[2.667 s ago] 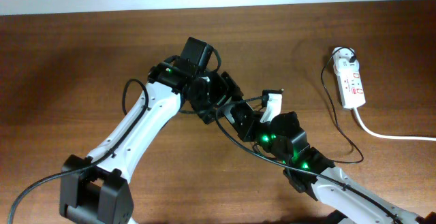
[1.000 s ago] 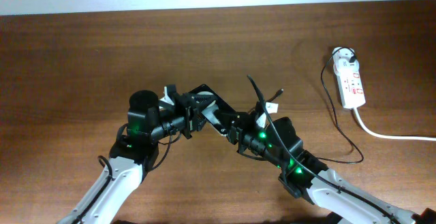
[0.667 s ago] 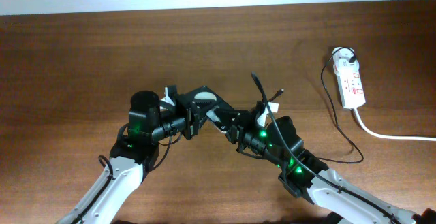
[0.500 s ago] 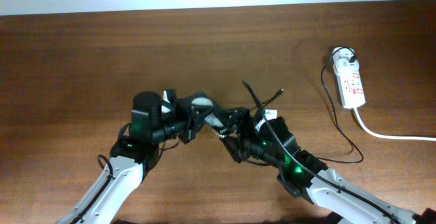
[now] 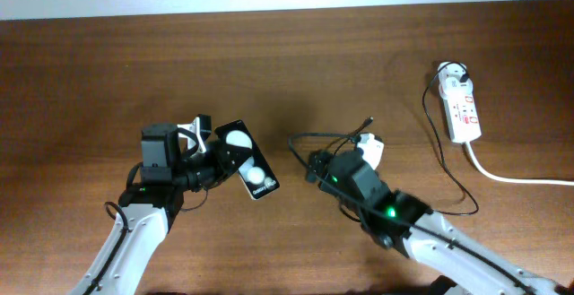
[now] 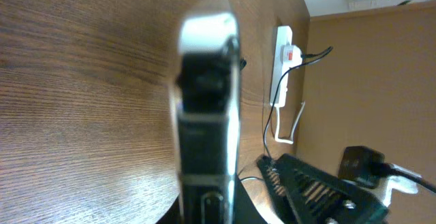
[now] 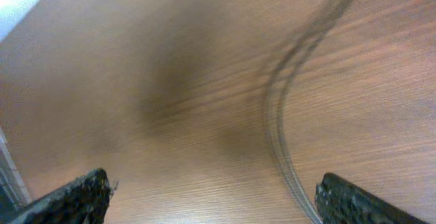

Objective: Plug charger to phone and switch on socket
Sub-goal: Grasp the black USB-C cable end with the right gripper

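Note:
The phone, a black slab with two white round spots, is tilted above the table, and my left gripper is shut on its left end. In the left wrist view the phone shows edge-on between the jaws. My right gripper stands open just right of it, holding nothing. Its fingers are spread wide over bare wood. The charger, a thin black cable, loops past that gripper, its near end a short gap from the phone. The blurred charger crosses the table. The white socket lies far right.
The socket's thick white cord trails off the right edge. The charger cable loops along the table to the socket's far end. In the left wrist view the socket and the right arm appear ahead.
The two grippers, close together at the middle a second ago, have parted. The left one drew back left with the phone. The right one opened, let the phone go and backed off.

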Controlling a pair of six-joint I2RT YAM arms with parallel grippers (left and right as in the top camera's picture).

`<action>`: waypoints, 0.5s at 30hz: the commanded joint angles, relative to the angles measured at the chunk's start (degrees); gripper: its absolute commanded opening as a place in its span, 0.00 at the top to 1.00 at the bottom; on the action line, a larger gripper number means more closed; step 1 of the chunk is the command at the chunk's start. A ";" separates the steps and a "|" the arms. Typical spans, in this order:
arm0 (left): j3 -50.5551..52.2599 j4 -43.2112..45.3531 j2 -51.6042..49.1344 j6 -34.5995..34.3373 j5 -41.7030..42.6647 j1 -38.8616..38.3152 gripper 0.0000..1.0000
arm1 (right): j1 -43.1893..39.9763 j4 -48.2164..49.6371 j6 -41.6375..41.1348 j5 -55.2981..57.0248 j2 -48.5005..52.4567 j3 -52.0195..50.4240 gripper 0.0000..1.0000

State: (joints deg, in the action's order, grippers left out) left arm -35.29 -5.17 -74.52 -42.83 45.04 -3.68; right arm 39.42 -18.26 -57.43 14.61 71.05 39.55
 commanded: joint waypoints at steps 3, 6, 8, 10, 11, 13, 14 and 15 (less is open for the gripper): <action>-0.44 -0.50 0.48 2.64 1.49 0.22 1.00 | -7.04 -28.79 6.73 5.55 5.73 26.93 0.01; -0.44 -0.76 0.48 2.62 1.53 0.22 1.00 | -12.57 -37.18 11.78 4.92 20.68 39.06 0.03; -0.44 -2.03 0.48 2.60 1.53 0.22 1.00 | -15.26 -34.36 11.76 3.48 28.70 39.43 0.28; -0.44 -2.23 0.48 2.62 1.53 0.22 1.00 | -17.49 -30.95 11.76 -0.92 37.42 39.43 0.42; -0.44 -2.25 0.48 2.62 1.53 0.22 1.00 | -17.62 -30.29 11.74 -0.94 39.01 39.43 0.42; -0.44 -2.25 0.48 2.60 1.49 0.22 1.00 | -17.70 -27.34 11.72 -0.90 42.97 39.43 0.42; -0.44 -2.25 0.48 2.60 1.51 0.22 1.00 | -17.70 -26.05 11.58 -0.94 44.30 39.41 0.43; -0.44 -2.25 0.48 2.60 1.51 0.22 1.00 | -17.70 -24.68 11.50 -0.92 45.59 39.43 0.46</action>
State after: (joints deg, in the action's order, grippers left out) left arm -35.29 -7.77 -74.52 -41.34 45.06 -3.68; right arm 21.89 -44.45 -46.06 13.91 114.52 78.26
